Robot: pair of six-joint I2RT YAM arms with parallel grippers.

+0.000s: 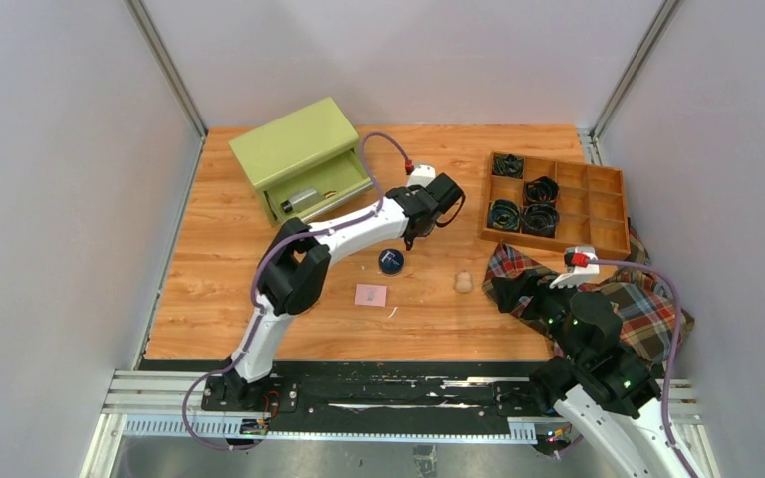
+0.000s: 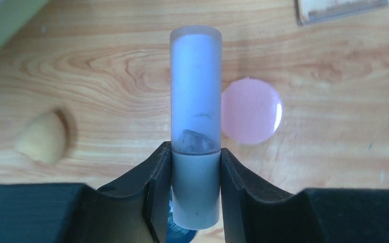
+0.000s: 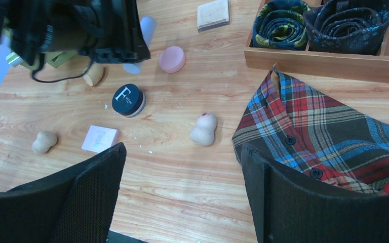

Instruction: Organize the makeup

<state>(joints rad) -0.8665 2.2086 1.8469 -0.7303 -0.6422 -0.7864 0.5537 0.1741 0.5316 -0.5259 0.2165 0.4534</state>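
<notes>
Wooden table point(image 1: 438, 319), left tool point(image 2: 195, 154) clamped on white tube point(image 2: 196, 91), pink round disc point(image 2: 251, 111) just beside, right tool point(image 3: 182, 152) spread wide

Your left arm point(image 1: 344, 227) stretches from its base at the lower left toward the middle of the top view, elbow bent and wrist tipped downward. Your left gripper point(image 2: 196, 152) has both fingers pressed against the sides of a white tube point(image 2: 196, 91), gripping it near its lower end. Your right arm point(image 1: 598, 358) sits folded at the lower right, and your right gripper point(image 3: 182, 149) has its fingers spread wide apart.
</notes>
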